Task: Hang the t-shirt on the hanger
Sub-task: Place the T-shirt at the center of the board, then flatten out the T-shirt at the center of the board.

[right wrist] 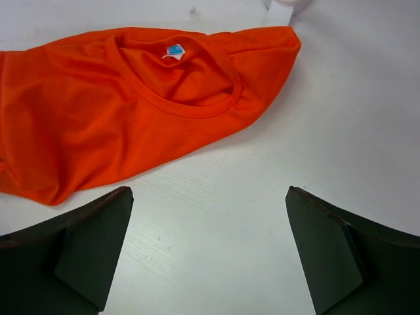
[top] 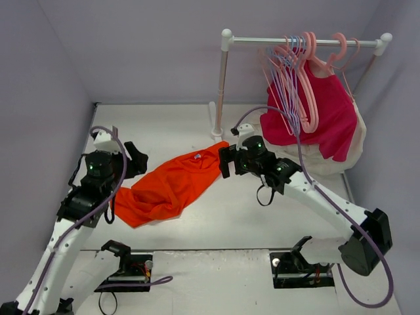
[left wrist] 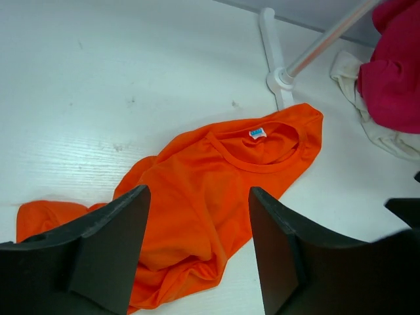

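1. Orange cloth, soft and light: the t-shirt (top: 172,187) lies crumpled on the surface (top: 216,226) between your arms. Expect it to sag and bunch when lifted.
2. Take it at the collar (right wrist: 197,108), which faces up.
3. Your left end effector (left wrist: 197,197) and right end effector (right wrist: 209,197) both gape wide and hold nothing.
4. The hangers hang on the rail (top: 302,41), at the far right, with walls close around.

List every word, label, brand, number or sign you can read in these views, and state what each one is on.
White neck label inside the collar of the orange t-shirt: blue print, too small and blurred to read in any view.
No other text: no readable words, numbers or signs appear on the rack or the table.
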`<state>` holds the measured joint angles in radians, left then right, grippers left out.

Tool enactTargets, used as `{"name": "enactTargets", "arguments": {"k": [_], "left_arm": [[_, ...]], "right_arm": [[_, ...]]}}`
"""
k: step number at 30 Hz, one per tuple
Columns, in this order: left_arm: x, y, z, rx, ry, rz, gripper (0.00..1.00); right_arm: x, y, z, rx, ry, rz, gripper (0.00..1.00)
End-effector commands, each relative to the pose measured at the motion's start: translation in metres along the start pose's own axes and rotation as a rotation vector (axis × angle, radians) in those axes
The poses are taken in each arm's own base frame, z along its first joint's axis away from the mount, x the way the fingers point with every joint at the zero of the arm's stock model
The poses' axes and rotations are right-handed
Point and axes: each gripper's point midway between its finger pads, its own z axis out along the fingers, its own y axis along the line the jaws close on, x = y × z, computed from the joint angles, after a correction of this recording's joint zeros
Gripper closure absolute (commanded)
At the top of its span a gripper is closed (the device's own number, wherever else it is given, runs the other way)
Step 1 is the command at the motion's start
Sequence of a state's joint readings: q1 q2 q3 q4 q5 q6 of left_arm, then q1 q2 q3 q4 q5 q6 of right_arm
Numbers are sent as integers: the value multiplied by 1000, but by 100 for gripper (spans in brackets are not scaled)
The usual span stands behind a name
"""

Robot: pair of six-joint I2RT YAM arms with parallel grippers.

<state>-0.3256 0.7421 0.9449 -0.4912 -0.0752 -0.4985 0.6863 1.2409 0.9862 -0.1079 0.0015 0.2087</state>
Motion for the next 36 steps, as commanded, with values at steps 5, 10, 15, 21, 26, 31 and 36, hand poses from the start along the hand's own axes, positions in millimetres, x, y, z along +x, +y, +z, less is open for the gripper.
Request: {"name": "enactTargets", "arguments": {"k": [5,10,15,21,26,31,36], "left_arm": [[9,-9,43,-36,143,31,42],[21,-26,97,-152,217,21,42],[37,-49,145,-215,254,50,42],[72,-46,184,-291,327,59,42],[93,-45,201,-312,377,41,43],[108,-37,214,-358,405,66,46],[123,-27,214,-405,429,54,49]], "right_arm": [[-55,-23,30,164,-117,-49,0],[-63,-23,56,165,-106,-121,26],[-53,-26,88,129,-56,-136,41],[-47,-29,106,102,-25,-140,45],[-41,-33,114,100,-11,-132,44],[-41,-35,115,95,-17,-114,44],[-39,-37,115,97,-20,-110,42]]}}
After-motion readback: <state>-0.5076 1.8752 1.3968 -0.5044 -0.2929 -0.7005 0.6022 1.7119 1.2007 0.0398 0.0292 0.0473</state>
